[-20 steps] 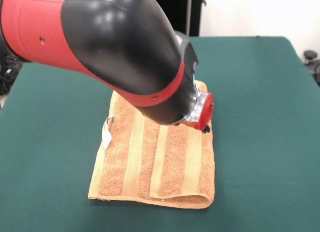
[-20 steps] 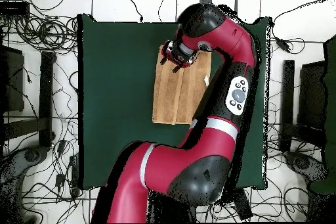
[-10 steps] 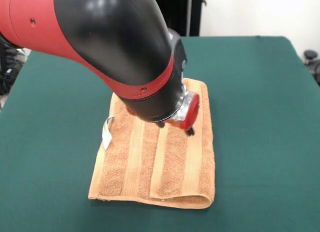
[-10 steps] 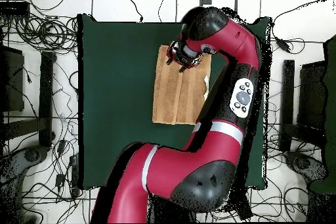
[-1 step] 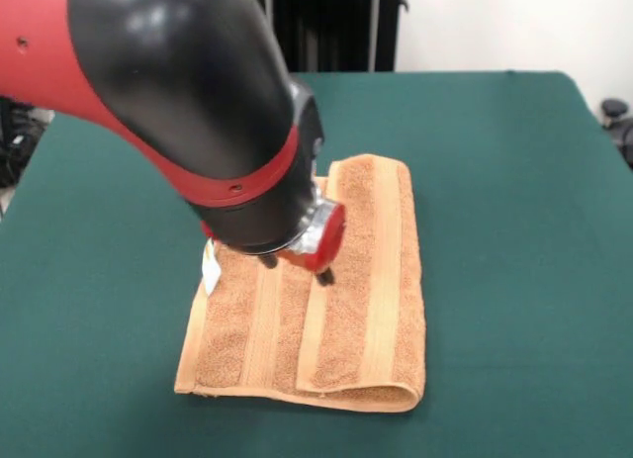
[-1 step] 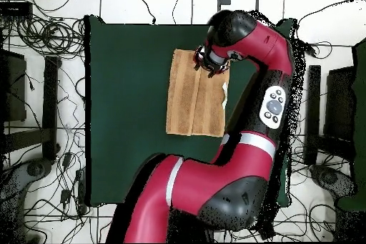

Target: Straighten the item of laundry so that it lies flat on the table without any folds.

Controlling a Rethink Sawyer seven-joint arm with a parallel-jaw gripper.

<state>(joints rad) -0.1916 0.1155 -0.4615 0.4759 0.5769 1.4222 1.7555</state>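
- The red and black arm (image 5: 168, 102) comes down from above, with its thick black elbow housing uppermost.
- Below that, a red ring and a silver collar lead into the wrist.
- The gripper (image 5: 297, 268) points downward with a slight tilt.
- Two short dark fingertips (image 5: 325, 276) show beneath the red end cap.
- From overhead, the gripper (image 6: 212, 64) sits at the end of the bent forearm.

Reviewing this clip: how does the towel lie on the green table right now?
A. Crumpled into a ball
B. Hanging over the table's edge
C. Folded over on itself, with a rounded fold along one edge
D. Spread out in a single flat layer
C: in the front view the towel shows a doubled layer with a rounded fold along its right side and near corner, and it lies wholly on the table, under the claw.
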